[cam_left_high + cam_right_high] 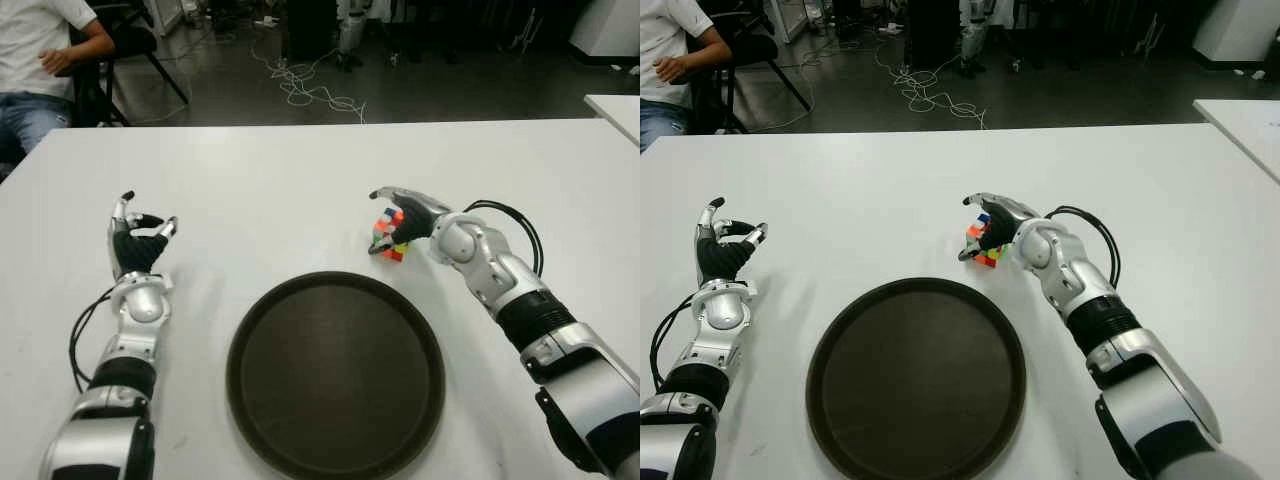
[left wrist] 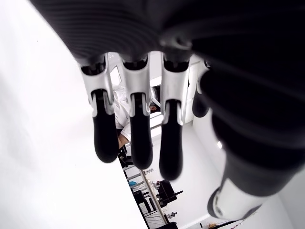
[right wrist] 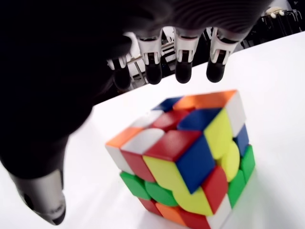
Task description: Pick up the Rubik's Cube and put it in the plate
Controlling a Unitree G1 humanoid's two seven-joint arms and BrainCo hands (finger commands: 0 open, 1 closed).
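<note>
The Rubik's Cube [image 1: 391,238] stands on the white table [image 1: 280,170], just beyond the far right rim of the dark round plate [image 1: 335,375]. My right hand [image 1: 384,222] is cupped over and around the cube from the right. In the right wrist view the fingers [image 3: 183,71] hang spread past the cube [image 3: 186,162] and the thumb [image 3: 45,205] stays apart from it, so nothing is grasped. My left hand [image 1: 140,235] shows idle to the left of the plate, fingers relaxed and holding nothing.
A seated person [image 1: 40,60] is at the back left beyond the table. Cables [image 1: 310,90] lie on the floor behind. The corner of a second white table [image 1: 615,105] shows at the far right.
</note>
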